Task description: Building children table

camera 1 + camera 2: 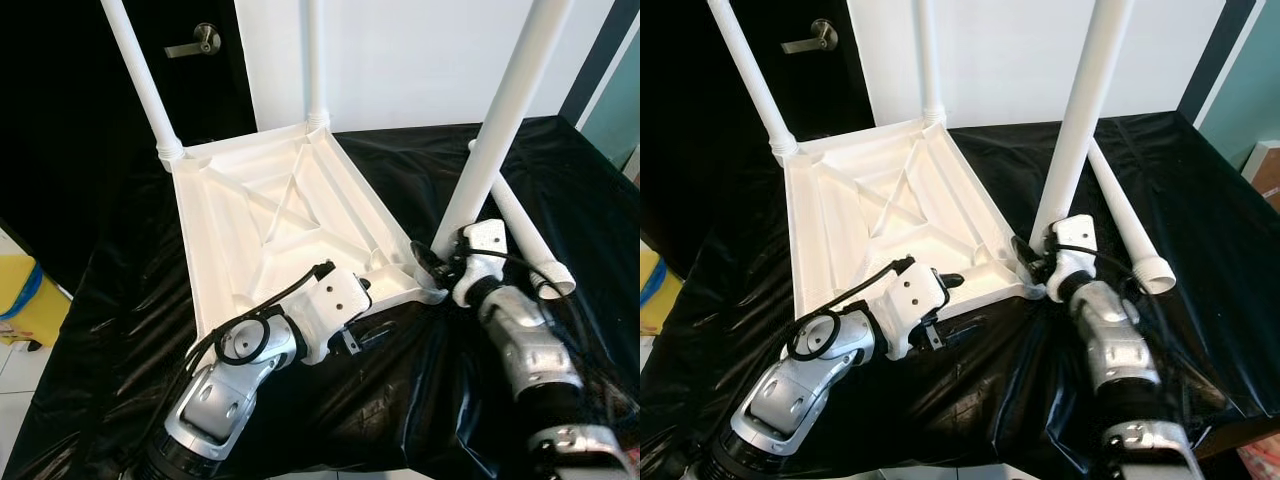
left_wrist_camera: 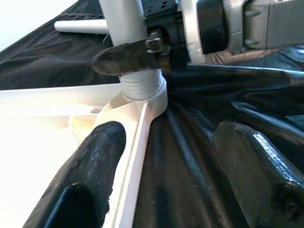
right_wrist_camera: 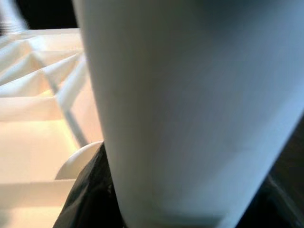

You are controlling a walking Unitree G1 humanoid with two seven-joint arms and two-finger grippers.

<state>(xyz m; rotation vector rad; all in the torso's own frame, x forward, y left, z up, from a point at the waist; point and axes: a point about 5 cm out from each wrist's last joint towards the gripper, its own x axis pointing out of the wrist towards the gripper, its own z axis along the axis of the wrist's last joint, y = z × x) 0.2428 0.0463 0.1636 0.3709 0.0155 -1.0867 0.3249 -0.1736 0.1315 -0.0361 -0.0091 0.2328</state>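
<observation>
While the white tabletop (image 1: 280, 225) lies upside down on the black-draped desk (image 1: 420, 170), ribs facing up, two legs already stand in its far corners and a third leg (image 1: 500, 125) rises from the near right corner socket (image 2: 142, 92). The right end effector (image 1: 437, 262) is clamped around that leg low down, just above the threaded collar, its dark fingers (image 2: 128, 56) wrapping the tube. The left end effector (image 1: 365, 335) sits at the tabletop's near edge with its fingers (image 2: 95, 156) spread wide, one over the white rim, one over the black cover, gripping nothing. A fourth leg (image 1: 525, 235) lies loose on the desk just beside the right arm. This looks like light, stiff, smooth moulded plastic, so I'd say the tube could slip while being twisted; low near the collar seems the best hold, with the rim braced against turning.
</observation>
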